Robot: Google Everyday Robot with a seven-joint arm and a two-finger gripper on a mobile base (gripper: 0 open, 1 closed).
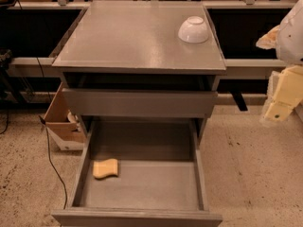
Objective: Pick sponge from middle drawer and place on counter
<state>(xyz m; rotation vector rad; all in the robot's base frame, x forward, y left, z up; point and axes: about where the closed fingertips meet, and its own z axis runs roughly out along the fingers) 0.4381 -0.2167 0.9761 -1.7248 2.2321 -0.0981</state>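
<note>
Camera view, gripper: the gripper hangs at the right margin, well apart from the cabinet, about level with the upper drawer front; whether it is spread or closed cannot be told here.
Camera view, sponge: the sponge lies flat on the floor of the middle drawer, left of centre, near the left wall but not touching it.
Camera view, step in hand: the approach, judged from the gap between gripper and sponge.
Camera view, doing it well: come in above the open drawer from the front, then descend straight over the sponge's pinched waist, closing across its short side.
Camera view, edges: the upper drawer front overhangs the rear of the middle drawer; the left wall stands tall beside the sponge.
Camera view, open room: the drawer floor right of the sponge is bare, so an approach from that side is likely safest.
Camera view, placement: the counter is bare on its left and front; a white bowl sits upside down at the right rear.
</note>
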